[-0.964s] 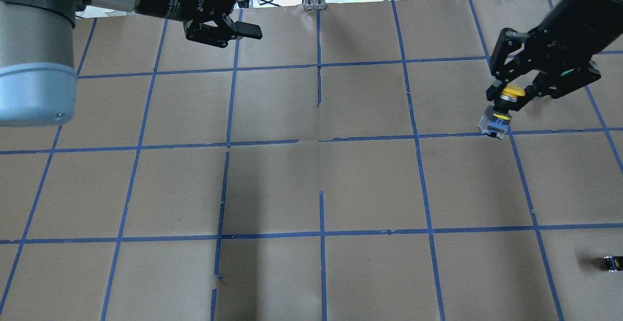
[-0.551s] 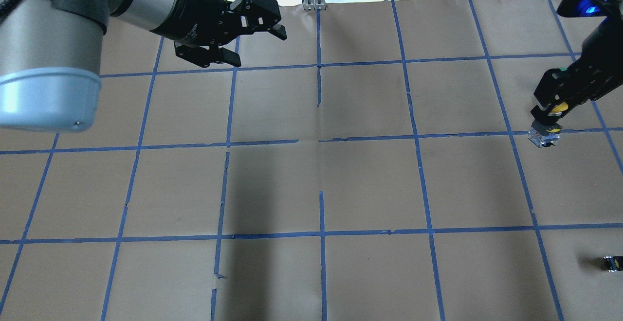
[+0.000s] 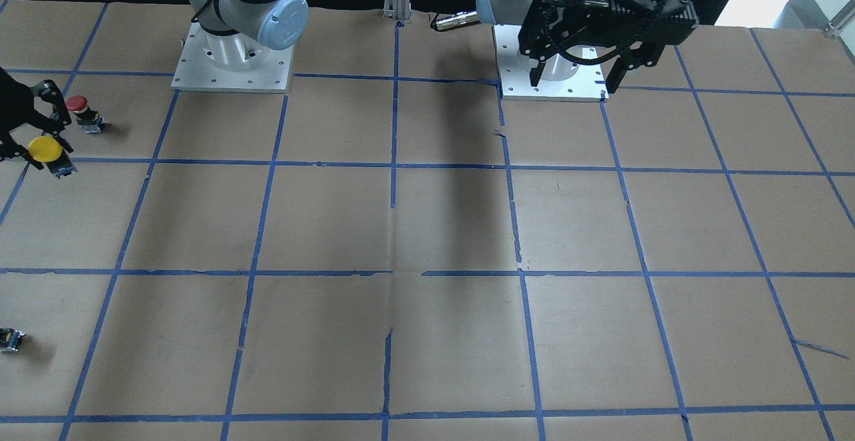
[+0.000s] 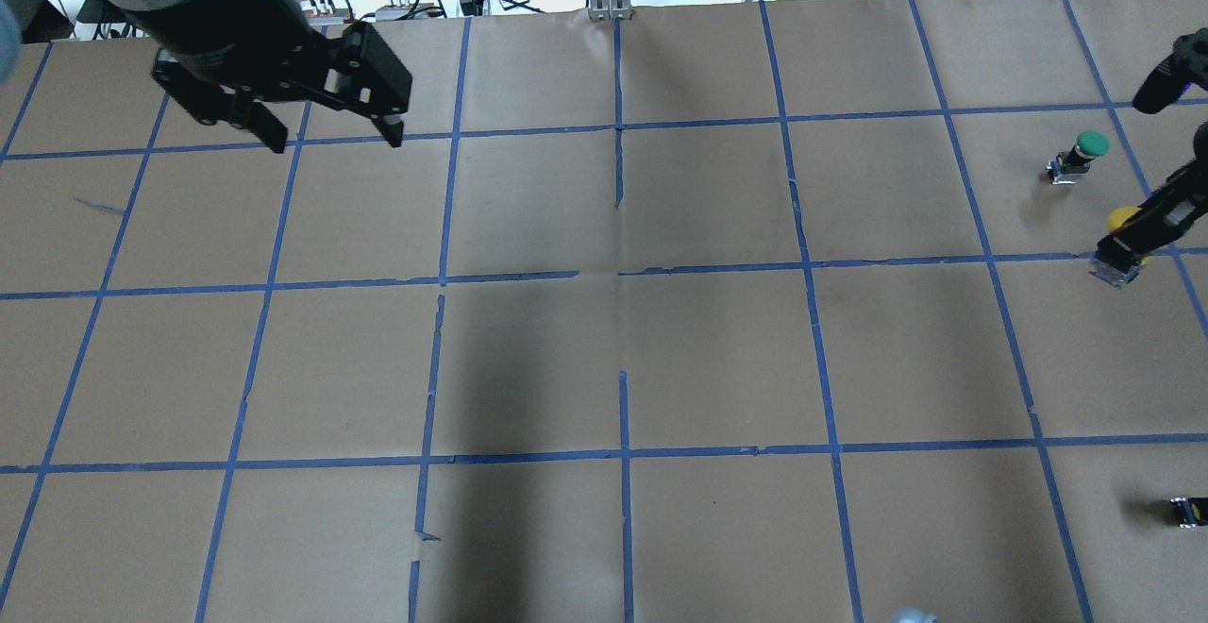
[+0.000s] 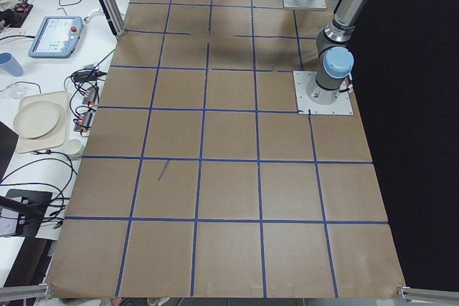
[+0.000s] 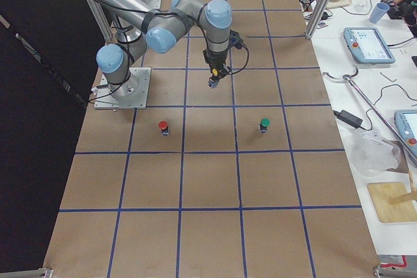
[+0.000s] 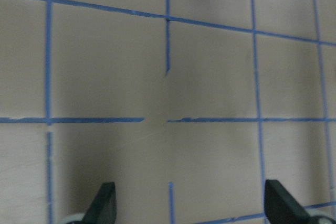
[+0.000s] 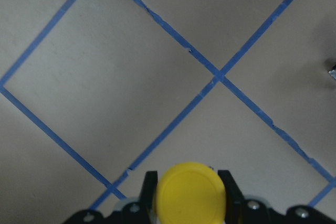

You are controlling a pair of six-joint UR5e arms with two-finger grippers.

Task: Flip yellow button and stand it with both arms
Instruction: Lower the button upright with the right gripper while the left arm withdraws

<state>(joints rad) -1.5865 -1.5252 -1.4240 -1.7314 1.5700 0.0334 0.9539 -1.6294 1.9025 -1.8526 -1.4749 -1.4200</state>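
Observation:
The yellow button (image 4: pixel 1121 221) hangs in my right gripper (image 4: pixel 1128 241) at the top view's right edge, held off the paper. Its grey body (image 4: pixel 1114 271) points down. In the right wrist view its round yellow cap (image 8: pixel 191 192) sits between the two black fingers (image 8: pixel 230 195). It also shows in the front-facing view (image 3: pixel 45 149) and, small, in the exterior right view (image 6: pixel 214 81). My left gripper (image 4: pixel 335 140) is open and empty over the far left of the table, fingers pointing down. It also shows in the front-facing view (image 3: pixel 574 82) and in the left wrist view (image 7: pixel 191 205).
A green-capped button (image 4: pixel 1081 156) stands near the right gripper. A red-capped button (image 3: pixel 79 110) stands close to the held one. A tiny black-and-silver part (image 4: pixel 1184 510) lies at the near right. The arm bases (image 3: pixel 230 60) stand on brown paper with a blue tape grid.
My right gripper has carried the yellow button to the right, to the view's edge, uncovering the green button. My left arm has swung left and turned its open gripper downward.

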